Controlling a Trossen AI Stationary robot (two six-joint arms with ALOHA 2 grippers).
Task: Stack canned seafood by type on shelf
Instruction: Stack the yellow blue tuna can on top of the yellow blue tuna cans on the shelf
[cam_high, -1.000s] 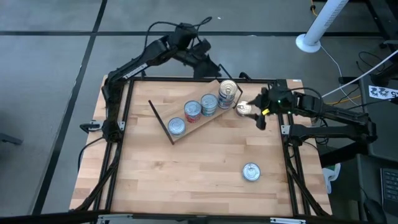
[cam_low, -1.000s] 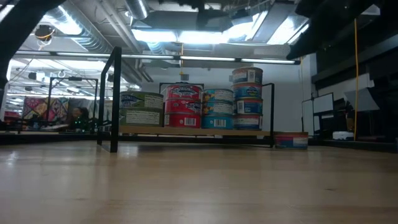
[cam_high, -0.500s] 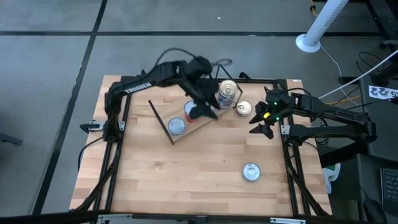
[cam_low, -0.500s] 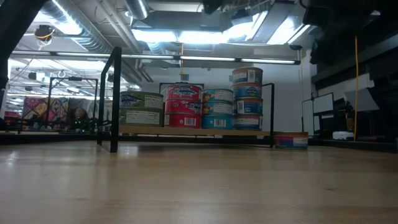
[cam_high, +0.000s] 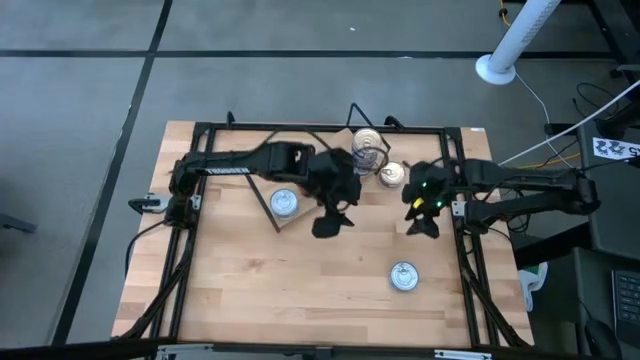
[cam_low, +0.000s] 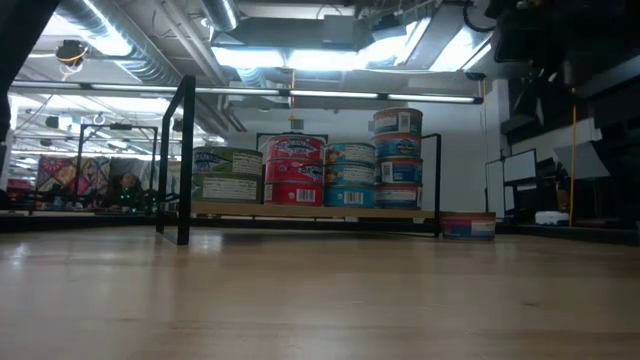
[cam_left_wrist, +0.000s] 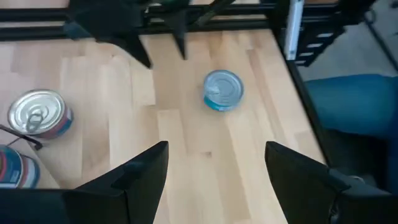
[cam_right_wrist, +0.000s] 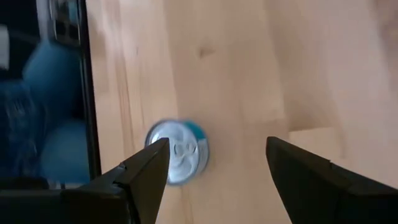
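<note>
Two small flat round silvery-lidded tins remain off the light wood shelf (cam_high: 300, 215): one (cam_high: 392, 175) beside it, one (cam_high: 403, 276) on the open desk; both grippers' jaws spread, empty; next, judged: descend, grasp.

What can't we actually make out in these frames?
- High view: left arm covers the middle of the shelf; only two stacks show there.
- Low view: the left gripper doesn't show, only the right one, dark, near the top right corner; labels on the tins are too small to read.
- Right wrist view: the lone tin is blurred, label unreadable.
- Left wrist view: the tins at the edge are cut off.
</note>
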